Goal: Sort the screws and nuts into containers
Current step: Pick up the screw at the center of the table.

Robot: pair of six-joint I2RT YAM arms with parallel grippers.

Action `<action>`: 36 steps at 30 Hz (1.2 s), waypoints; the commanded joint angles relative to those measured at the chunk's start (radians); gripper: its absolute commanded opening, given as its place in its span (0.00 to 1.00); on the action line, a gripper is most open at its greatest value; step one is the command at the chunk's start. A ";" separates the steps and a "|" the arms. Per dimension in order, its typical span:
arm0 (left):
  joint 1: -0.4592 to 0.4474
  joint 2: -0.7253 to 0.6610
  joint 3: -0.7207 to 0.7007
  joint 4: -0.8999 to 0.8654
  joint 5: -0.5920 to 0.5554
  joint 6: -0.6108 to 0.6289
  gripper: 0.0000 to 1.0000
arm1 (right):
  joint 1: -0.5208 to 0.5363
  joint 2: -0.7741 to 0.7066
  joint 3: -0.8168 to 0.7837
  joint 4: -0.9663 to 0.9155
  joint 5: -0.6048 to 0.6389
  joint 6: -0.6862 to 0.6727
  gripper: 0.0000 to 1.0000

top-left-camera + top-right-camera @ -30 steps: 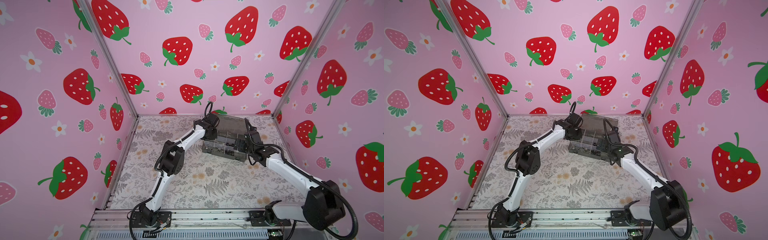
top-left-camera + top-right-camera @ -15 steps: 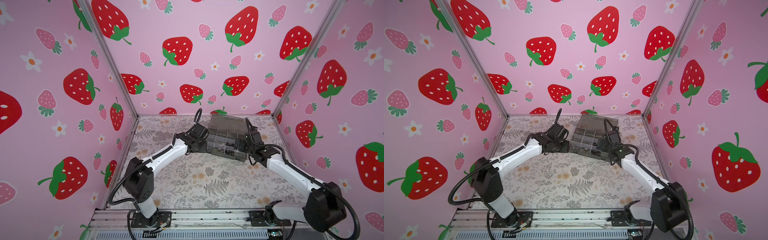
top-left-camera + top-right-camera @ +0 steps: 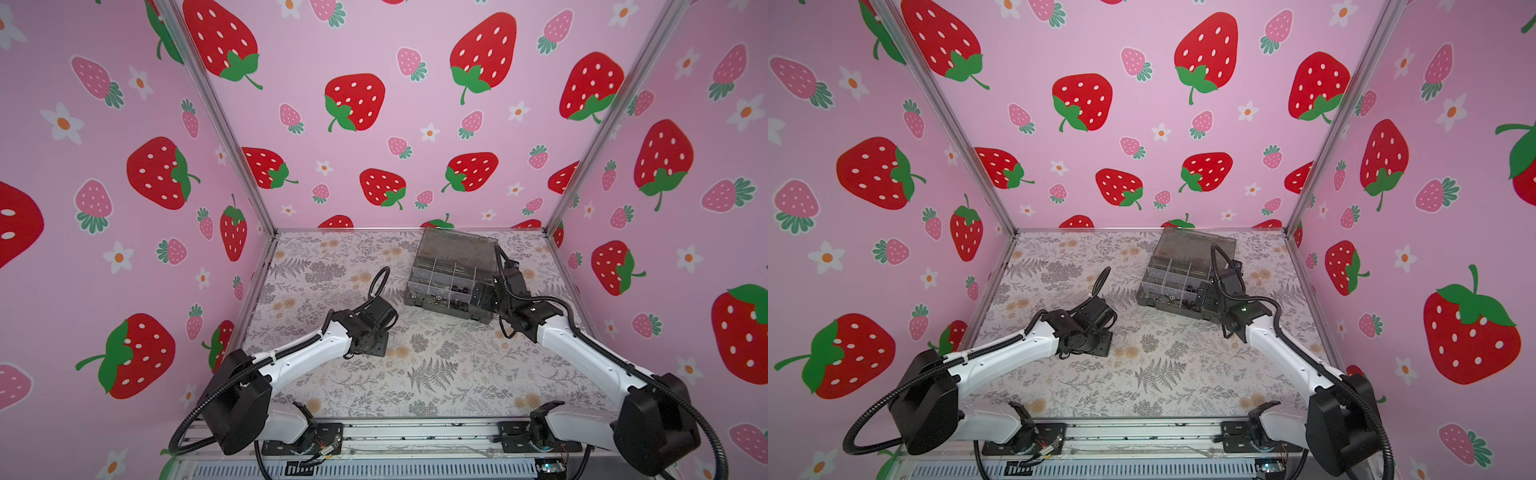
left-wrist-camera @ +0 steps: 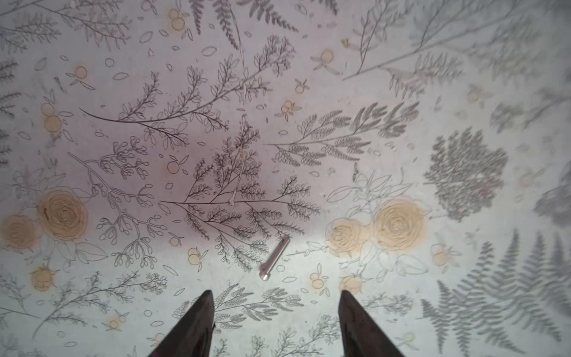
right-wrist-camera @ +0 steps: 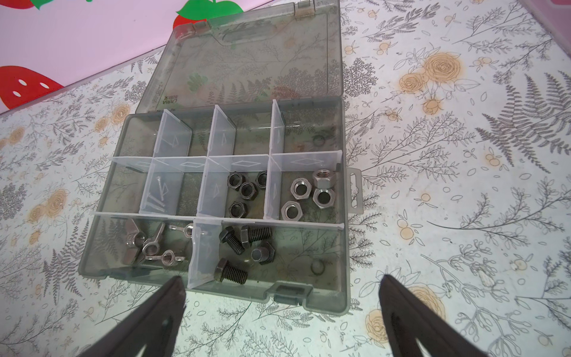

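Well, on the floral worktop the open grey organiser box sits before the right jaws, spread wide and empty, while the left jaws hang apart near a lone silver screw, likely light and slick, best pinched across its shank.

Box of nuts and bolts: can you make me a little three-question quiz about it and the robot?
1. True or false: the box is shut.
2. How many black bolts lie together in one compartment?
3. Pick one. The silver screw in the left wrist view lies: A, in a hand; B, on the mat; C, in the box.

Key:
1. False; its lid lies open.
2. Four.
3. B; it lies loose in front of the open left hand.
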 commanded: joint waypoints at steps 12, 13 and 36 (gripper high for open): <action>-0.002 0.166 -0.007 0.045 0.017 0.044 0.42 | -0.005 -0.049 -0.025 -0.021 0.020 0.071 1.00; 0.000 0.176 -0.005 0.046 0.018 0.045 0.41 | -0.005 -0.050 -0.026 -0.023 0.023 0.071 1.00; 0.067 0.231 -0.036 0.046 0.058 -0.012 0.18 | -0.005 -0.035 -0.013 -0.033 0.029 0.072 1.00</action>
